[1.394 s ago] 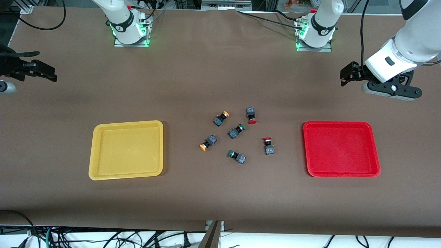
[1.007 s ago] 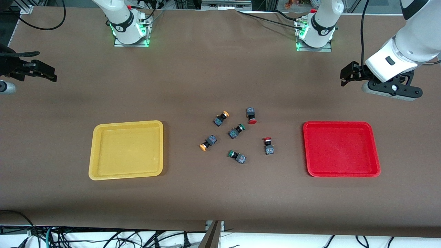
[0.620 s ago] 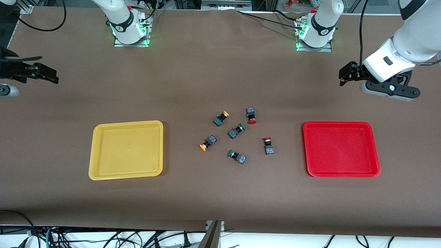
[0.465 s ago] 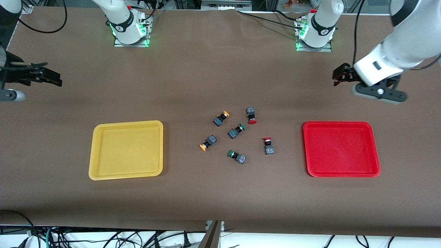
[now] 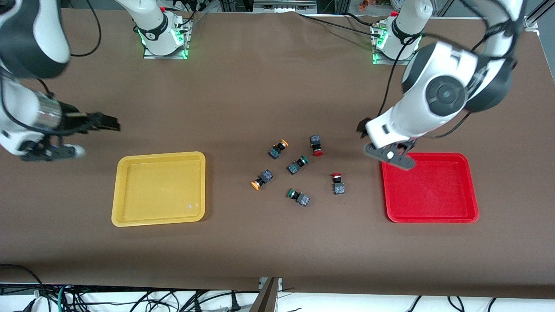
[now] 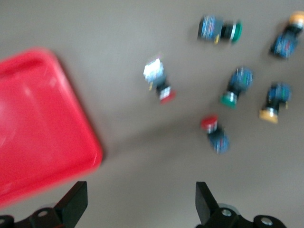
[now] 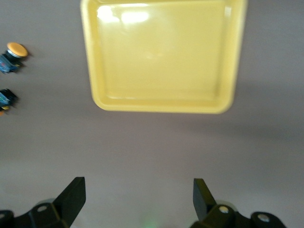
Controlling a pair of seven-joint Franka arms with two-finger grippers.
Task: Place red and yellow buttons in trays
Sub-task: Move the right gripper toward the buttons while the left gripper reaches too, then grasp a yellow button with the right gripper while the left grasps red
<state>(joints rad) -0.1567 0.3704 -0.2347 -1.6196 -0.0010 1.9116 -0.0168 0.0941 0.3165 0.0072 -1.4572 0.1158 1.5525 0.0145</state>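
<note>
Two red-capped buttons (image 5: 316, 145) (image 5: 337, 183) and two orange-yellow-capped buttons (image 5: 278, 148) (image 5: 261, 179) lie loose mid-table, between the empty yellow tray (image 5: 159, 188) and the empty red tray (image 5: 429, 186). My left gripper (image 5: 362, 126) is open and empty over bare table, between the red tray's corner and the buttons. Its wrist view shows its gripper (image 6: 140, 204), the red tray (image 6: 38, 133) and both red buttons (image 6: 159, 80) (image 6: 214, 133). My right gripper (image 5: 110, 123) is open and empty over bare table by the yellow tray (image 7: 156, 107); it also shows in the right wrist view (image 7: 137, 197).
Two green-capped switches (image 5: 298, 164) (image 5: 298, 196) lie among the buttons. The arm bases (image 5: 162, 39) (image 5: 396, 43) stand at the table's edge farthest from the front camera. Cables hang below the nearest edge.
Both arms have swung in from the table's ends: the left gripper to beside the red tray's corner, the right gripper toward the yellow tray. Buttons and trays have not moved.
</note>
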